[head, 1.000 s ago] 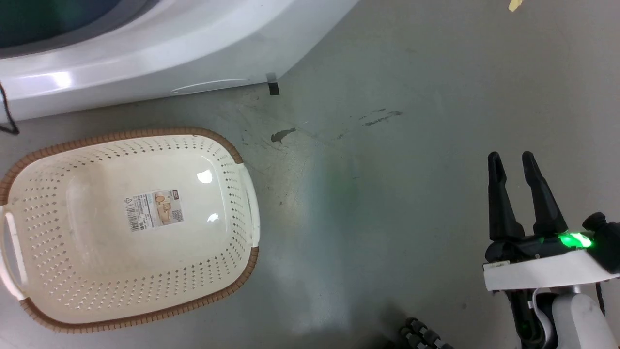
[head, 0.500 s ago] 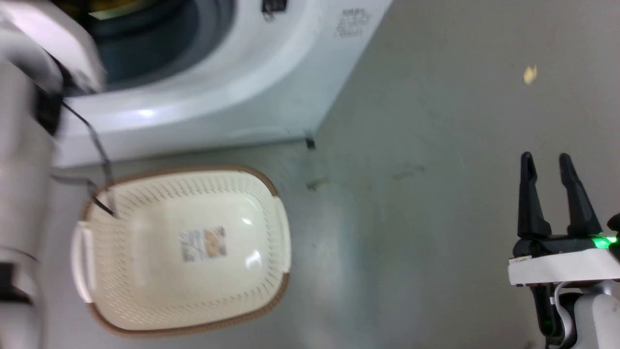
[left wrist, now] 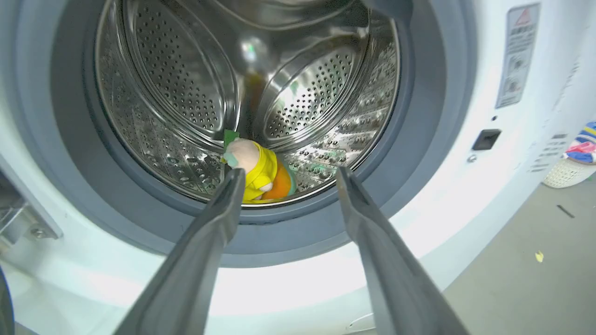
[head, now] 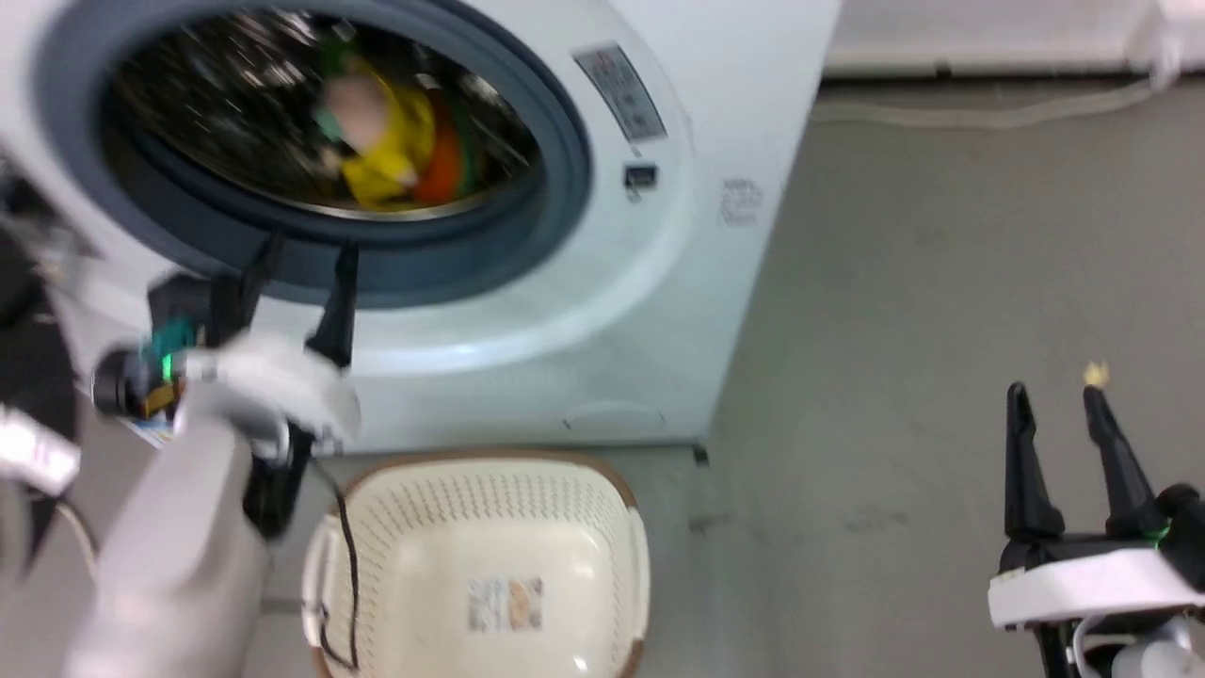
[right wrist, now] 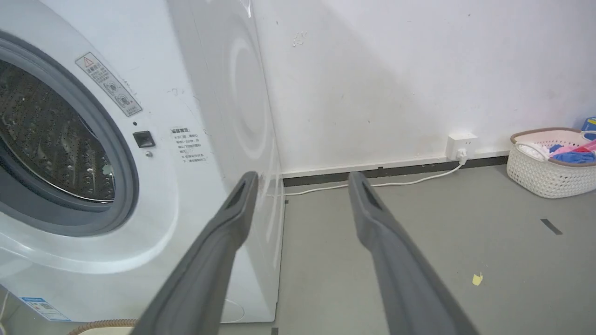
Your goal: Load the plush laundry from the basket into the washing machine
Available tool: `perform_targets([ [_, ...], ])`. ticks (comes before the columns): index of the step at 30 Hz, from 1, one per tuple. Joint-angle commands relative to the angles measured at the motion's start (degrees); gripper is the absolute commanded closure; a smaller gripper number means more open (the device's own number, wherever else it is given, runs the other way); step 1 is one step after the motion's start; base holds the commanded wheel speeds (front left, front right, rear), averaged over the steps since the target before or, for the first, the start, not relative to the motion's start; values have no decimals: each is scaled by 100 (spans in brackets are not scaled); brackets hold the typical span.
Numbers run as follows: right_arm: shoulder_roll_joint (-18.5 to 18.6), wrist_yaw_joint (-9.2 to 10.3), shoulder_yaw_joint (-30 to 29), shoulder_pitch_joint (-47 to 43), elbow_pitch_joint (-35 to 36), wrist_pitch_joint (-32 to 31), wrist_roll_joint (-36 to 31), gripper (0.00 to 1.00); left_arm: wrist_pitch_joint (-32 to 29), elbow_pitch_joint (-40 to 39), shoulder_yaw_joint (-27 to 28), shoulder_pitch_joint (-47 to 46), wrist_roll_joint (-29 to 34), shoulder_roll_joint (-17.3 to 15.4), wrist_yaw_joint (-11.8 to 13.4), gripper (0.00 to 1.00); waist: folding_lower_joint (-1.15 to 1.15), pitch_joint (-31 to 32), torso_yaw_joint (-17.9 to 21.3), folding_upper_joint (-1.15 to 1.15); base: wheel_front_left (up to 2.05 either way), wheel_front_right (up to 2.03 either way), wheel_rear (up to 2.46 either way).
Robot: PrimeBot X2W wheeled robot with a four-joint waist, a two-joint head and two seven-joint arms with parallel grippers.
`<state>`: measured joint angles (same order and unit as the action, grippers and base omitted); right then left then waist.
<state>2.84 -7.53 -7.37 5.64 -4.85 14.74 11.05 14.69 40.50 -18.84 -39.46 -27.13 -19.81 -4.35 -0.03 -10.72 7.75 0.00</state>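
The washing machine [head: 659, 311] stands with its porthole uncovered. Inside the steel drum [left wrist: 186, 93] lies the plush laundry: a pinkish figure in yellow [left wrist: 253, 165] leaning on an orange hamburger [left wrist: 281, 186]; both show blurred in the head view [head: 391, 141]. My left gripper [head: 309, 250] is open just outside the lower gasket, its fingers pointing at the toys with nothing between them [left wrist: 289, 173]. The basket [head: 490, 463] sits on the floor below the washer, holding nothing but its paper label [head: 506, 603]. My right gripper [head: 1054, 395] hangs open over bare floor to the right [right wrist: 302, 179].
A black cable [head: 344, 565] from my left arm dangles over the basket's left side. A second basket [right wrist: 549, 163] with clothes stands by the wall at the right, near a wall socket [right wrist: 461, 144] and its white cord. Grey floor lies right of the washer.
The head camera has swung up from the floor and basket to the washer's porthole. My left arm has come into view before the drum, its gripper now open. The right gripper stays open.
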Motion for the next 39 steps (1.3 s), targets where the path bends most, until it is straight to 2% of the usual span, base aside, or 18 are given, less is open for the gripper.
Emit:
perform_targets([
  [1, 4, 4, 20, -136, -21, 26, -41, 0, 28, -472, 181, 560, 4, 0, 170, 0, 3, 543, -348, 0, 0, 0, 0],
  [5, 4, 4, 54, -372, -27, 26, -56, 0, 29, -1657, 583, 1779, 3, 106, 524, 0, 3, 813, -463, 0, 0, 0, 0],
  [6, 4, 4, 54, -372, -27, 26, -56, 0, 29, -1657, 583, 1779, 3, 106, 524, 0, 3, 813, -463, 0, 0, 0, 0],
  [7, 4, 4, 109, -478, -40, 26, -52, 0, 29, -2060, 694, 2390, -140, 244, 593, 0, 3, 903, -496, 0, 0, 0, 0],
  [9, 4, 4, 151, -528, -57, 26, -46, 0, 29, -2236, 720, 2654, -171, 285, 633, 0, 3, 936, -509, 0, 0, 0, 0],
  [10, 4, 4, 215, -613, -87, 26, -53, 0, 29, -2583, 790, 3086, -181, 362, 715, 0, 3, 988, -536, 0, 0, 0, 0],
  [13, 4, 4, 271, -744, -129, 26, -53, 0, 30, -3013, 760, 3588, 1, 467, 854, 0, 3, 1054, -597, 0, 0, 0, 0],
  [18, 4, 4, 444, -884, -147, 26, -155, 0, 30, -3366, 672, 4073, 332, 579, 1000, 0, 3, 1067, -625, 0, 0, 0, 0],
  [31, 4, 4, 468, -1030, -180, 26, -112, 0, 30, -3409, 636, 4213, 921, 604, 1017, 0, 3, 1090, -720, 0, 0, 0, 0],
  [32, -1, 0, 459, -930, -161, -3, -135, 100, -3, -3388, 630, 4179, 913, 604, 996, 100, 3, 1090, -719, 0, 0, 0, 0],
  [39, -1, -1, 461, -913, -144, -42, -159, 100, -43, -3393, 666, 4173, 958, 632, 982, 100, 3, 1090, -721, 0, 0, 0, 0],
])
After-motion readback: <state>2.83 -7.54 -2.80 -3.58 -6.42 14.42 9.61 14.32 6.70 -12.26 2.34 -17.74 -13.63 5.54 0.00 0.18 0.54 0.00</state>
